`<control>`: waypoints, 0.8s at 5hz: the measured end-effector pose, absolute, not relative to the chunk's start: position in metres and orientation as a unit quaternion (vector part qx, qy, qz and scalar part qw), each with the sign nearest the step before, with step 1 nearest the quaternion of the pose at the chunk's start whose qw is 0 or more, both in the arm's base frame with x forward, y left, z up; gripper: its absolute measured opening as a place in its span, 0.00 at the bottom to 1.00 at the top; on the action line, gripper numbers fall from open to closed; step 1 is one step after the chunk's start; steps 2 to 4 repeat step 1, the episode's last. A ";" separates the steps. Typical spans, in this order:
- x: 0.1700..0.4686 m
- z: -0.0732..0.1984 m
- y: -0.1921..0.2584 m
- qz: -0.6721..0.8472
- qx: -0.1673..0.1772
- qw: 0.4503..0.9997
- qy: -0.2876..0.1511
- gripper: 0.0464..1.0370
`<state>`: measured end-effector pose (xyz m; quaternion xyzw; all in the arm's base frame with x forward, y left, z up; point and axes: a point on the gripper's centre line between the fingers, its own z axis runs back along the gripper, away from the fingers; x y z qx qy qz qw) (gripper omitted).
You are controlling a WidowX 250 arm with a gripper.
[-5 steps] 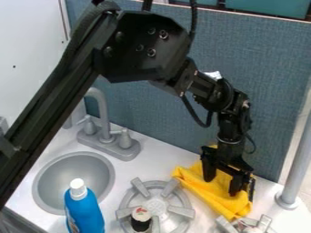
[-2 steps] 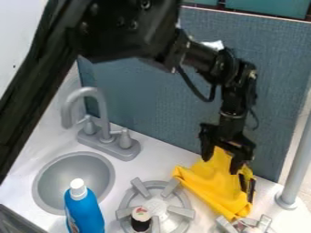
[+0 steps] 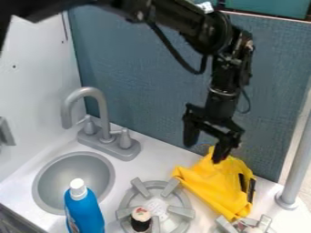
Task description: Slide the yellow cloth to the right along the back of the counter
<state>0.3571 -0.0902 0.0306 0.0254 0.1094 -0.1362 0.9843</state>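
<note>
The black gripper [image 3: 204,146] hangs at the right of centre, in front of the blue-grey panel, with its two fingers spread apart. Below it a crumpled yellow cloth [image 3: 215,184] lies on the counter, right of the round burner. The cloth's raised peak comes up close to the right-hand finger; whether they touch I cannot tell. A narrow black item [image 3: 251,187] shows at the cloth's right edge.
A blue bottle with a white cap [image 3: 84,210] stands by the grey sink [image 3: 43,193]. Behind are the faucet [image 3: 102,111] and its handles. A small dark bottle [image 3: 141,220] is on the burner [image 3: 176,193]. A grey post [image 3: 294,168] rises at right.
The gripper has risen from the cloth and shifted left, and its fingers are still spread apart. The cloth's upper part is still raised in a peak, and its lower end has stayed put.
</note>
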 end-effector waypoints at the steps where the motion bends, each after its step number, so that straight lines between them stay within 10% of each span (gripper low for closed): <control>1: 0.314 0.035 -0.103 -0.180 0.035 0.973 0.138 0.96; 4: 0.314 0.035 -0.103 -0.180 0.035 0.973 0.138 0.96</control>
